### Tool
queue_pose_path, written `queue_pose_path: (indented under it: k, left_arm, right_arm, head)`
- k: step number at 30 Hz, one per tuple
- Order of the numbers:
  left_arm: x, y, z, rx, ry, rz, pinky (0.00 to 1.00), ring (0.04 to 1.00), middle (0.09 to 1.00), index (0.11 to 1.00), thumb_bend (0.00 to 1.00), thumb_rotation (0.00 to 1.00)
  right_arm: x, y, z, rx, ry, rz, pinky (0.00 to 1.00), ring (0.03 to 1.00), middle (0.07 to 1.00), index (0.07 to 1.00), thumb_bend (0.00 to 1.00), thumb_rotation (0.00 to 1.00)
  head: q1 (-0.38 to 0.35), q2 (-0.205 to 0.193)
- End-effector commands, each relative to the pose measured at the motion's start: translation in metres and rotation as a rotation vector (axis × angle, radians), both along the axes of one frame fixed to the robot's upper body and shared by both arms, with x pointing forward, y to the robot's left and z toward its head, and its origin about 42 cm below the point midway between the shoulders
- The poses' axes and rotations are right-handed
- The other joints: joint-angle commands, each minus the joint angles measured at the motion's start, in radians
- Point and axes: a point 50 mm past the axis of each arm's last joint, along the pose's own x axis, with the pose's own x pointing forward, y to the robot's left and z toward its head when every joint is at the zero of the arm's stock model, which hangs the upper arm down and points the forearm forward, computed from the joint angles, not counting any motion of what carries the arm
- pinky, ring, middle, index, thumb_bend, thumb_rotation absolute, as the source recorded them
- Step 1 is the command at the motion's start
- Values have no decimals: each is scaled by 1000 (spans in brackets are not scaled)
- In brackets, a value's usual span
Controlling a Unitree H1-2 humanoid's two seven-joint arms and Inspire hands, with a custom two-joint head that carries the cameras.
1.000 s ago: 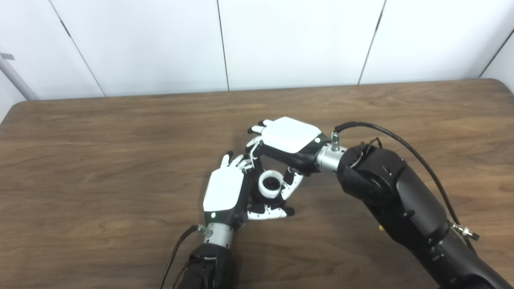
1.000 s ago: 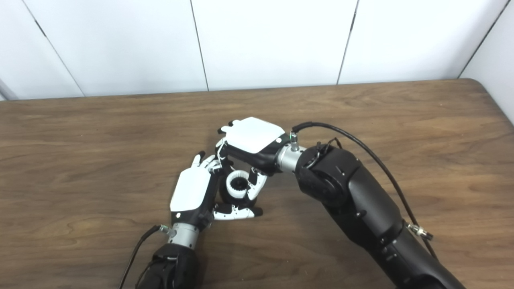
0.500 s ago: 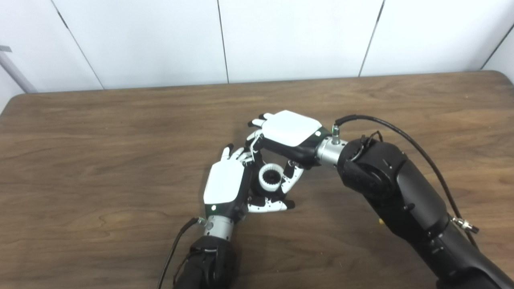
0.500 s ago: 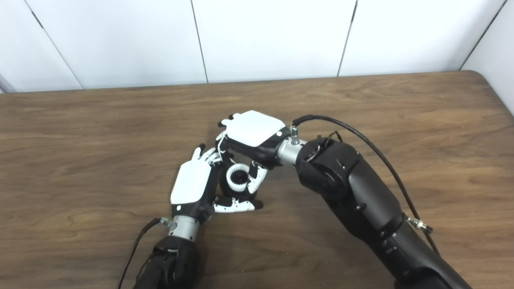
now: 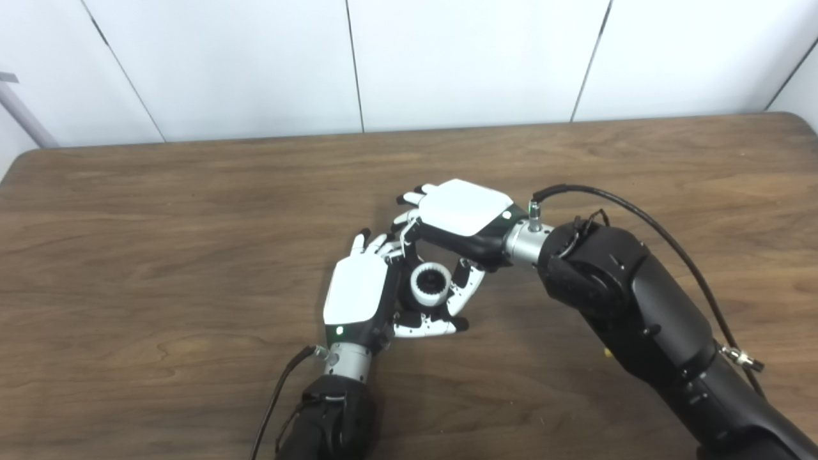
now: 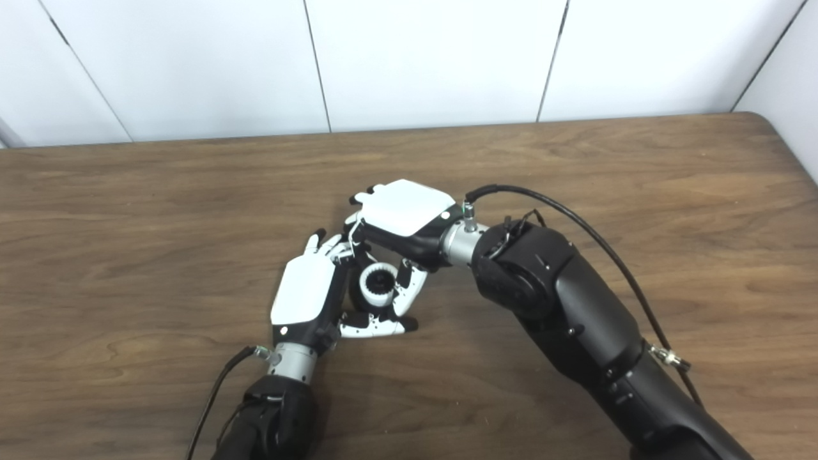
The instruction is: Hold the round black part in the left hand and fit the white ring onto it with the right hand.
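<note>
Left hand [image 5: 355,299], white-backed, lay on brown wooden table [image 5: 160,243], fingers curled around round black part [image 5: 409,300], gripping it near table centre. White toothed plastic ring [image 5: 427,284] sat on top of part. Right hand [image 5: 461,214] arched over from right, fingers [image 5: 465,289] closed against ring's sides.

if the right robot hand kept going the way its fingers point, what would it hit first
Most likely the left robot hand. The right robot hand points toward the picture's left, fingers curled at the white ring, and the left fingertips lie just beyond. Depth is unclear.
</note>
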Motion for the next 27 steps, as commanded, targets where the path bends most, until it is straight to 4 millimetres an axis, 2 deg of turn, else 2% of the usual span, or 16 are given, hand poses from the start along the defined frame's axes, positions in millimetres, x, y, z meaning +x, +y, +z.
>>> queue_pose_path:
  k: [1,15,27]
  left_arm:
    - [-11,-19,-11,-25,51,-11,1000,887,775,484,524,51]
    - [-10,-19,-11,-17,52,-8,1000,888,778,484,524,51]
    - [-9,-17,-12,-14,49,-9,1000,887,779,483,524,51]
  right_arm:
    - [1,1,14,8,-48,9,1000,977,868,618,1000,257]
    - [3,-1,16,32,-55,-1,985,980,861,617,1000,239]
    - [8,-11,35,80,-84,-23,989,992,884,631,1000,237]
  head:
    - [1,1]
    - [3,0]
    - [-2,-6]
